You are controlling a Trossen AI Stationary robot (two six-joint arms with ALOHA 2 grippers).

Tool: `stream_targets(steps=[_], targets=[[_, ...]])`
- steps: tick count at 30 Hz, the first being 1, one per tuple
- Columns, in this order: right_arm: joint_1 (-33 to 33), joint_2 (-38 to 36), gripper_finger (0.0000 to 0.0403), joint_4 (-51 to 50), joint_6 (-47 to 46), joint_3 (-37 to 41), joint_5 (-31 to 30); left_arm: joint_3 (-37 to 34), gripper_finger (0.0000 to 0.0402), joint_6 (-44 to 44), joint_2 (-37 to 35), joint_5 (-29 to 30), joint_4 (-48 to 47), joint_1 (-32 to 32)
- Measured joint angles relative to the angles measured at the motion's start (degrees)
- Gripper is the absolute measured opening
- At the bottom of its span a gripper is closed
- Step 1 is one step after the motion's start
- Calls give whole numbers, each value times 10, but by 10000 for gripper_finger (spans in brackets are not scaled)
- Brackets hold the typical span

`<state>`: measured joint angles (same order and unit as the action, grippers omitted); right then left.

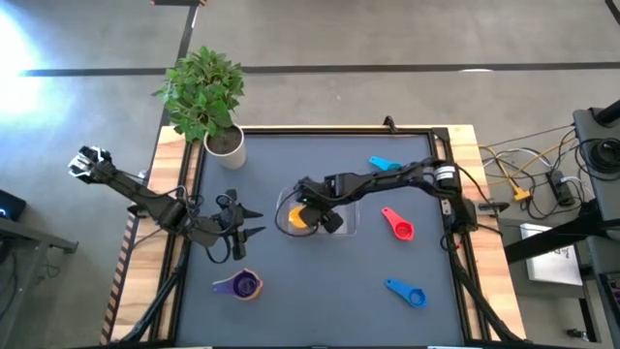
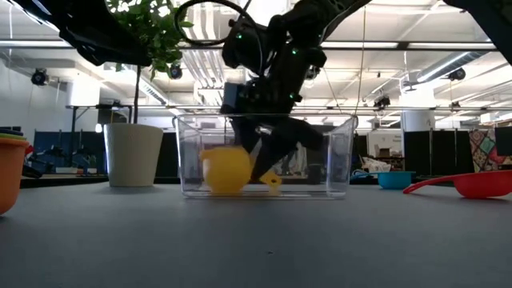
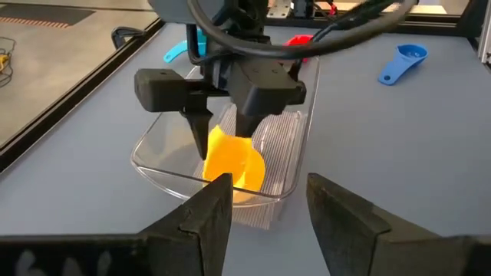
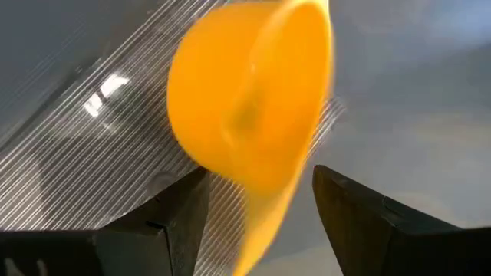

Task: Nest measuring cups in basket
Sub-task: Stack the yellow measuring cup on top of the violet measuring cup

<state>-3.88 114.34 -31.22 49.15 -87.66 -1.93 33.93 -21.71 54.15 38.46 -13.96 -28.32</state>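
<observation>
The clear basket (image 1: 354, 225) stands mid-table. A yellow measuring cup (image 3: 234, 161) lies tipped on its side on the basket's floor, with its handle (image 2: 272, 182) low. My right gripper (image 1: 308, 208) reaches down into the basket, open. Its fingers stand on either side of the cup's handle (image 4: 265, 222) with a gap on each side. My left gripper (image 1: 247, 228) hovers left of the basket, open and empty. On the table lie a red cup (image 1: 397, 224), a light blue cup (image 1: 384, 165), a dark blue cup (image 1: 407, 292), and a purple cup nested with an orange one (image 1: 240, 285).
A white plant pot (image 1: 225, 145) with a leafy plant stands at the table's far left corner. A raised frame runs round the dark mat's edge (image 1: 455, 145). Cables and gear lie beyond the table's right side.
</observation>
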Motion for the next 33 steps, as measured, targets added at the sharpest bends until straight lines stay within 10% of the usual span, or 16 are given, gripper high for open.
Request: stream_targets(steps=[8, 17, 33], targets=[[0, 8, 200, -3, -6, -4, -28, 0, 151, 0, 0, 0, -1, 0], [0, 2, 25, -16, -25, -28, -59, 0, 151, 0, 1, 0, -1, 0], [14, -100, 8, -22, -123, -39, -81, 0, 151, 9, 0, 0, 2, 0]])
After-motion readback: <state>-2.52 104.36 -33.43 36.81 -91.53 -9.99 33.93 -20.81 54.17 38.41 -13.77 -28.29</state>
